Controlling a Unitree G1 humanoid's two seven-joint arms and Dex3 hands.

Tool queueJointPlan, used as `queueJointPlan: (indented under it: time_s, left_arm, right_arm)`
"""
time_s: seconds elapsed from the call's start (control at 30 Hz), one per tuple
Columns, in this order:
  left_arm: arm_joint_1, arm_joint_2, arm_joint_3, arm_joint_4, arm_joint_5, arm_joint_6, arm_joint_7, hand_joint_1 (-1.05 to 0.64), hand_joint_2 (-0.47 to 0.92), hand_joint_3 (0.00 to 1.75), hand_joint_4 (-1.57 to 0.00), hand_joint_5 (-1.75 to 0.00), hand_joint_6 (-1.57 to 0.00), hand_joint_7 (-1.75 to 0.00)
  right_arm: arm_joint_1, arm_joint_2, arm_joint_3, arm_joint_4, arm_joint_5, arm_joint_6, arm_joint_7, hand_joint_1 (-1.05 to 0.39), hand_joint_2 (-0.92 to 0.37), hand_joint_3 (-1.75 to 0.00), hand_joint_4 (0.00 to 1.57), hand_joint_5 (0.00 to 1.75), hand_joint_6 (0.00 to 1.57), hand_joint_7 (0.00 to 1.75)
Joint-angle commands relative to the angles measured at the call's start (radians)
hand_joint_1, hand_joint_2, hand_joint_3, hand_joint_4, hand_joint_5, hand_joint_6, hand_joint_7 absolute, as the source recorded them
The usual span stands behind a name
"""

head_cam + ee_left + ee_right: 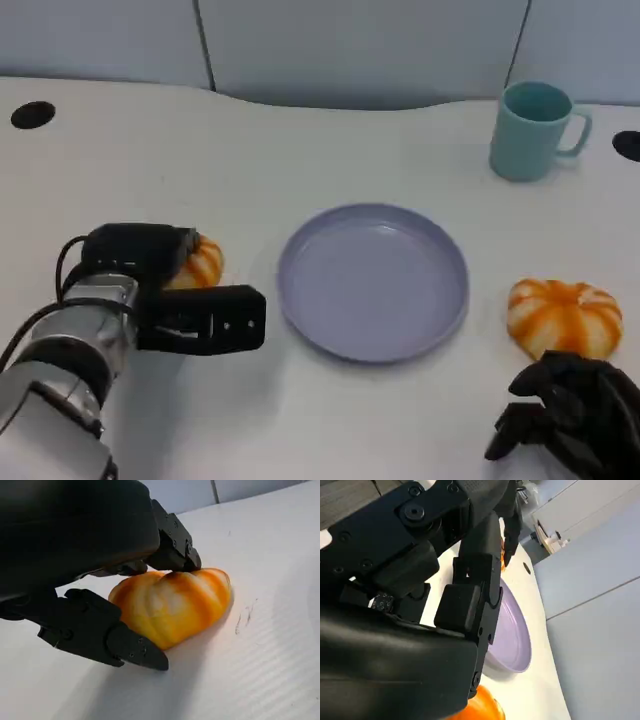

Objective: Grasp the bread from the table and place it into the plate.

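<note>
- Nearest the camera, at lower right: right hand (pixel 570 420) held above the table (pixel 330 420), fingers curled in with nothing visibly between them, just short of a bread bun (pixel 565 316).
- Right wrist view: same hand (pixel 470 580) seen from behind, an orange edge of that bun (pixel 485 707) just beside its shell, purple plate (pixel 512 635) beyond the fingers.
- At lower left: left hand (pixel 175 290) reaching forward from the silver forearm (pixel 60 370), set around a second bread bun (pixel 198 264).
- Left wrist view: fingers (pixel 172 542) lying on top of this bun (pixel 172 605), another finger low along its near side; bun apparently on the table between them. Firm grip or mere contact: cannot tell.
- Key relation: left bun sits directly between the left hand's fingers, long axis running roughly across them, plate (pixel 372 280) just to its right, near but apart.
- Judged nearer to completing a grasp: the left hand; next move likely calls for a squeeze, a lift, a short carry rightward over the rim.
- Farthest back, at right: teal mug (pixel 533 130), well apart from both buns.
</note>
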Motion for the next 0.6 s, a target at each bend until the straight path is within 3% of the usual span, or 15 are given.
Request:
queueJointPlan:
  time_s: [0.03,0.1,0.17,0.3,0.33,0.4,0.43,0.5,0.57,0.6]
  left_arm:
    - [0.049,0.008,0.011,0.012,-0.009,-0.037,0.072,-0.22,0.92,0.10,-0.78,-0.23,-0.75,-0.10]
    - [0.051,0.009,0.016,0.013,-0.012,-0.046,0.088,-0.24,0.92,0.15,-0.85,-0.43,-0.90,-0.08]
    - [0.050,0.008,0.021,0.014,-0.016,-0.051,0.085,-0.27,0.92,0.18,-0.81,-0.68,-0.99,-0.06]
    - [0.066,0.012,0.042,0.010,-0.029,-0.095,0.129,-0.27,0.92,0.09,-0.74,-1.45,-1.21,-0.11]
    - [0.074,0.010,0.048,0.009,-0.033,-0.102,0.159,-0.24,0.92,0.17,-0.74,-1.63,-0.99,-0.72]
    - [0.085,0.006,0.055,0.010,-0.040,-0.110,0.196,-0.23,0.92,0.20,-0.74,-1.72,-0.71,-1.34]
    - [0.088,0.005,0.058,0.010,-0.042,-0.112,0.205,-0.22,0.92,0.24,-0.74,-1.73,-0.61,-1.54]
    - [0.094,0.006,0.065,0.010,-0.049,-0.132,0.222,-0.20,0.92,0.32,-0.73,-1.74,-0.55,-1.70]
    - [0.095,0.008,0.075,0.008,-0.055,-0.144,0.228,-0.20,0.92,0.37,-0.73,-1.75,-0.53,-1.73]
    - [0.098,0.007,0.087,0.007,-0.064,-0.155,0.241,-0.20,0.91,0.35,-0.72,-1.75,-0.53,-1.65]
  right_arm:
    - [0.007,-0.020,-0.009,-0.018,0.011,0.010,-0.002,-0.97,-0.69,-0.01,1.44,0.65,1.47,0.39]
    - [0.007,-0.020,-0.010,-0.020,0.011,0.013,-0.004,-0.97,-0.69,0.00,1.44,0.65,1.46,0.39]
    - [0.005,-0.020,-0.010,-0.017,0.010,0.011,-0.005,-0.97,-0.69,0.00,1.44,0.65,1.46,0.39]
    - [0.000,-0.018,-0.009,-0.011,0.004,0.003,-0.009,-1.00,-0.69,0.00,1.45,0.65,1.46,0.40]
    - [0.000,-0.017,-0.009,-0.010,0.007,0.004,-0.007,-1.00,-0.69,0.00,1.45,0.65,1.46,0.40]
    - [-0.001,-0.016,-0.010,-0.010,0.012,0.009,-0.004,-0.99,-0.69,0.00,1.44,0.65,1.46,0.39]
    - [0.000,-0.016,-0.011,-0.012,0.014,0.013,-0.006,-0.98,-0.68,0.00,1.44,0.65,1.46,0.39]
    - [0.002,-0.017,-0.011,-0.014,0.016,0.015,-0.003,-0.98,-0.68,0.00,1.44,0.64,1.47,0.39]
    - [0.005,-0.018,-0.009,-0.017,0.015,0.015,-0.001,-0.97,-0.68,0.00,1.44,0.64,1.46,0.39]
    - [0.007,-0.018,-0.009,-0.021,0.014,0.017,-0.004,-0.97,-0.69,0.00,1.44,0.64,1.46,0.39]
